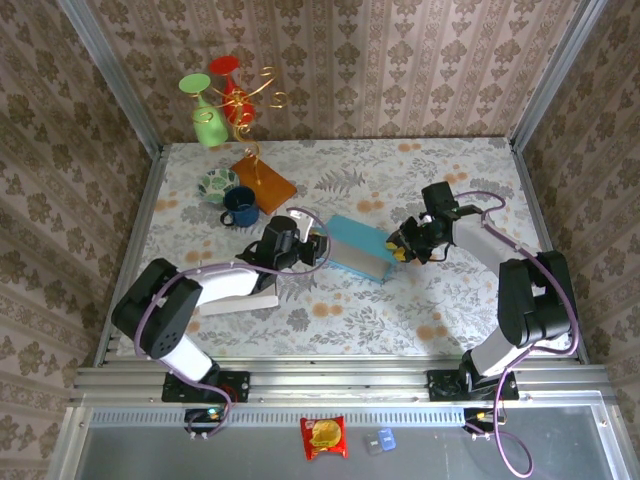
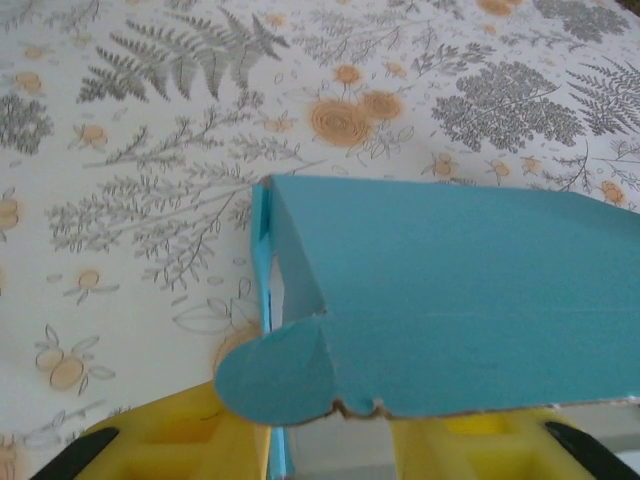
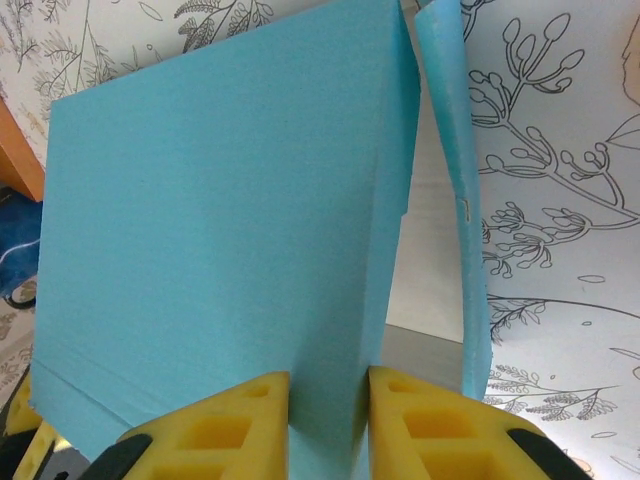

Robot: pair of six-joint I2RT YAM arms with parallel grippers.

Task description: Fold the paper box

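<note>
The paper box (image 1: 360, 248) lay near the middle of the table (image 1: 430, 300), between the two arms, its top panel folded over; the fold looked well advanced, and the step in hand seemed to be closing the end flaps. The right hand (image 3: 330, 400) was clamped on a creased wall of the box, one yellow finger on each face; beside that wall a narrow side flap (image 3: 455, 150) stood loose. The left hand (image 2: 330, 445) had its fingers apart at the opposite end, just below the panel's edge, gripping nothing that I could make out; a rounded tab (image 2: 275, 385) hung in front of one finger. By my judgement the next move called for the left hand to press that tab inward into the gap behind it, while the right stopped the body from sliding. The box was thin matte blue card, pale inside, sharp at the creases, slightly ragged along the cut edge; the table wore a smooth cloth printed with ferns and orange blossoms.
</note>
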